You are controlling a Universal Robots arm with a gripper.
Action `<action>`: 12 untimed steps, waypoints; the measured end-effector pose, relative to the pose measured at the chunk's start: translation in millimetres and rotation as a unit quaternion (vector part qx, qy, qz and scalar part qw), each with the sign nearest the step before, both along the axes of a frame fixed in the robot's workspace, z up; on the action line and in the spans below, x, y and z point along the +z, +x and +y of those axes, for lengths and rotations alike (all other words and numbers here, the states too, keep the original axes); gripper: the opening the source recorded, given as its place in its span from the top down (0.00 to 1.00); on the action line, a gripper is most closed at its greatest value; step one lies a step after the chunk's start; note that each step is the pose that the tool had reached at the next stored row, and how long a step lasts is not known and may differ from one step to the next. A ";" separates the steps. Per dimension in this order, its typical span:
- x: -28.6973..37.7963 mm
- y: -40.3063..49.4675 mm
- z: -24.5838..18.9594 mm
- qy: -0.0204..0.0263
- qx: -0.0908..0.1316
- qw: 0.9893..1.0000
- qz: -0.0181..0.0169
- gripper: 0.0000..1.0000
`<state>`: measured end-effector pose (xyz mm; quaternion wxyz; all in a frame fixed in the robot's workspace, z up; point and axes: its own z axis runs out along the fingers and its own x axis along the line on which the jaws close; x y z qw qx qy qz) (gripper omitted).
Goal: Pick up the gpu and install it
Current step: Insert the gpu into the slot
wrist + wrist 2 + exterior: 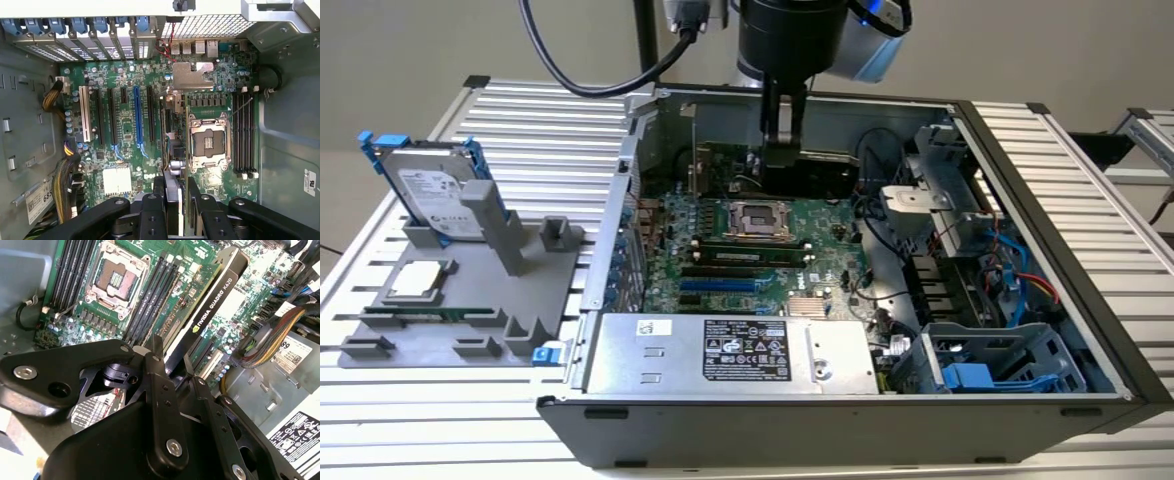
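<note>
The gpu is a black card held edge-down inside the open computer case, with my gripper shut on its upper edge. In the second wrist view the gpu runs away from the fingertips over the green motherboard. In the first wrist view the gpu shows edge-on in my gripper. It lines up between the empty processor socket and the expansion slots, to one side of the long blue slot. Whether it touches the board I cannot tell.
On the exterior view's left a grey fixture holds a silver hard drive in a blue frame, a processor chip and a memory stick. The power supply, drive cage and cable bundle crowd the case.
</note>
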<state>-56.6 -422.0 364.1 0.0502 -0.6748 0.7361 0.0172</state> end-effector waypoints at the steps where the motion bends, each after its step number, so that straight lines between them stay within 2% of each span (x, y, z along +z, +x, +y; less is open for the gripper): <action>1: -0.5 0.0 0.0 0.000 0.000 1.000 0.000 1.00; 12: -10.1 0.0 0.0 0.000 0.000 1.000 0.000 1.00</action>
